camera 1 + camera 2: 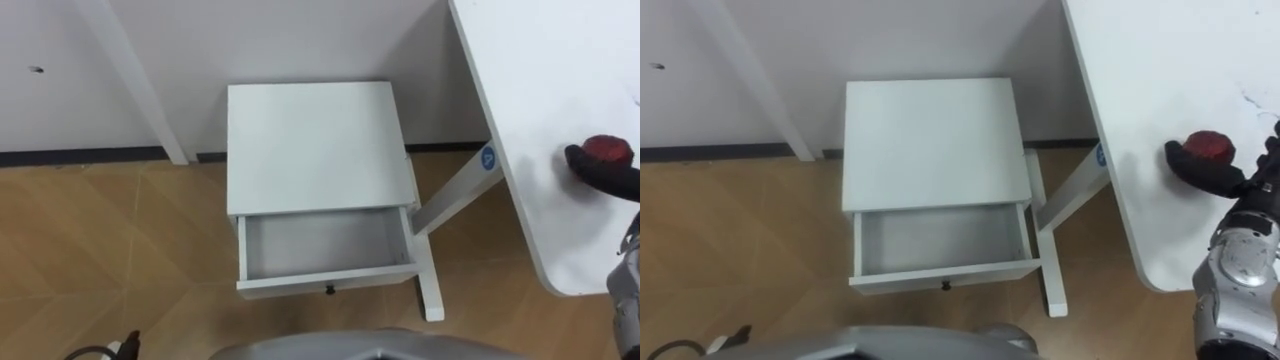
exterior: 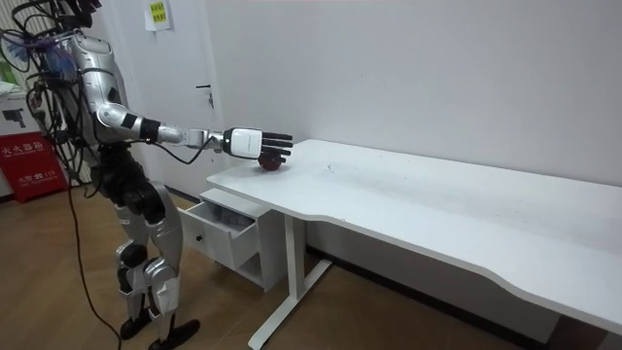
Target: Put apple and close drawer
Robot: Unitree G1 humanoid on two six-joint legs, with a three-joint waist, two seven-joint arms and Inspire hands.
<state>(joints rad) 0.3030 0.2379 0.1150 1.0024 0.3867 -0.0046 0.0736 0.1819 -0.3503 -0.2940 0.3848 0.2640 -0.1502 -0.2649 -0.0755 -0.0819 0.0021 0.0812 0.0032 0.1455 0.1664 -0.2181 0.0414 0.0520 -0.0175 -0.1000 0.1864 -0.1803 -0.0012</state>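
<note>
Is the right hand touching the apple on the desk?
Cannot tell: in the right eye view the right hand overlaps the apple, neither contact nor gap plain.

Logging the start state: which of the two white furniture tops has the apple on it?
The long desk: the apple sits on it by the right hand; the small cabinet, drawer open, carries none.

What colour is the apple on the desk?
Dark red; the apple shows best in the right eye view.
</note>
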